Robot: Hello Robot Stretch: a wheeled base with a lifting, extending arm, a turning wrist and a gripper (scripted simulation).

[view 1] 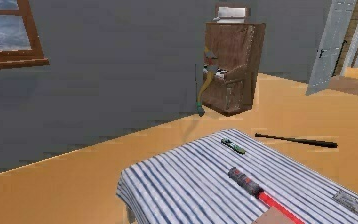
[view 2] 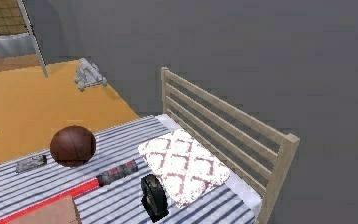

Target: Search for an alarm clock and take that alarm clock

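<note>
On a bed with a grey striped cover [view 2: 127, 135], a small dark rounded thing with a paler face [view 2: 155, 197] stands right beside a red-and-white patterned pillow [view 2: 187, 165]. Its shape could fit an alarm clock, but I cannot tell for sure. In the forward view the same striped bed [view 1: 187, 180] fills the lower right.
A brown ball [view 2: 73, 145], a red-and-black stick [view 2: 97, 182] [view 1: 252, 185], a small grey item [view 2: 30, 164] and a dark green item [view 1: 233, 146] lie on the bed. A slatted wooden headboard [view 2: 227, 125] backs it. A dark bat [view 1: 297, 141] lies on orange floor; a wooden cabinet [view 1: 232, 65] and door [view 1: 332, 45] stand beyond.
</note>
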